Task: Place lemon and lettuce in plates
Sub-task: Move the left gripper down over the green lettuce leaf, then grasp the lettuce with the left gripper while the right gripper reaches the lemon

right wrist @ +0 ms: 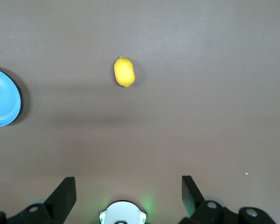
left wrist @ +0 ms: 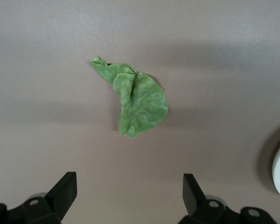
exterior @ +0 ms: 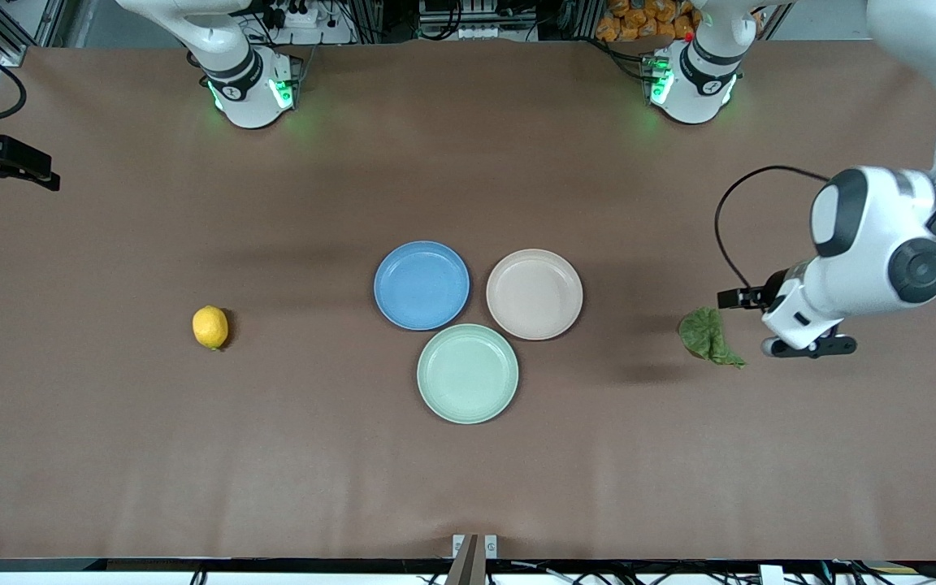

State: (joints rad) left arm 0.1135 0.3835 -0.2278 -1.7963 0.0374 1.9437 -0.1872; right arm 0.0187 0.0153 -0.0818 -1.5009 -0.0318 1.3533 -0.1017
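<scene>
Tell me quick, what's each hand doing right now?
Left hand: open, empty, over the table beside the lettuce.
Right hand: open, empty, with the lemon in its wrist view.

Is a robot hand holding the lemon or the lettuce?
No, nothing is held. The left hand is open over bare table beside the lettuce; the right hand is open, with the lemon lying untouched.

1. No legible text, label, brand, number or sign appears in the front view.
2. The left wrist view and right wrist view likewise carry no readable markings.
</scene>
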